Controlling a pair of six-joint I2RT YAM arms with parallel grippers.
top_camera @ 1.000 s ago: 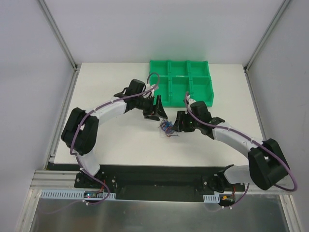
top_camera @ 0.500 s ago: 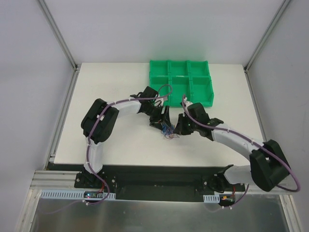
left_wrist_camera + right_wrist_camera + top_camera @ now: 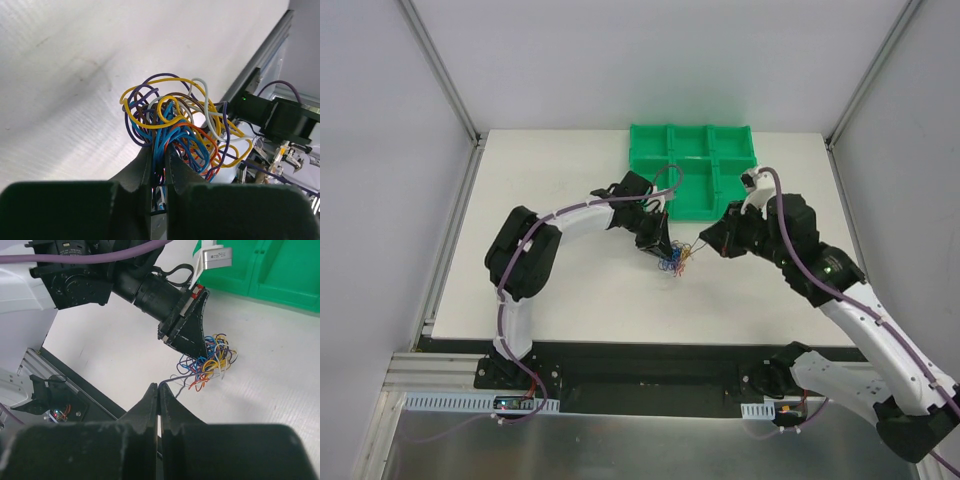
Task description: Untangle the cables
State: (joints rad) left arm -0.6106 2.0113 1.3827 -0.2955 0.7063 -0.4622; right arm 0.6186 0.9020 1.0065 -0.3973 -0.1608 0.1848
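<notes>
White table (image 3: 560, 300) lies under me, with a dark rail (image 3: 650, 378) along its near edge at the bottom of the top view. My two arms reach up from there and meet near the middle of the frame.

That is where the cables (image 3: 672, 262) are: a small messy ball of blue, yellow, orange, purple and white wires. My left gripper (image 3: 159, 152) comes at the ball from the left of the frame. Its jaws are pressed almost together, and blue wires run down between them, so I hold the ball by its middle. I cannot tell if the ball touches the table or hangs just above it.

My right gripper (image 3: 158, 389) sits just right of the ball. Its jaws are tight together too. Two thin dark strands go from their tips to the ball, so I think I have them pinched.

I think this is the pulling-apart step. All the wires are in one knot. Next I should hold the left side steady and draw the right one slowly away, so the strands slide out. If I pull too fast, the knot may get tighter.

Farther back sits a green tray (image 3: 695, 170) with six boxes, and behind it are plain grey walls (image 3: 650, 60).
</notes>
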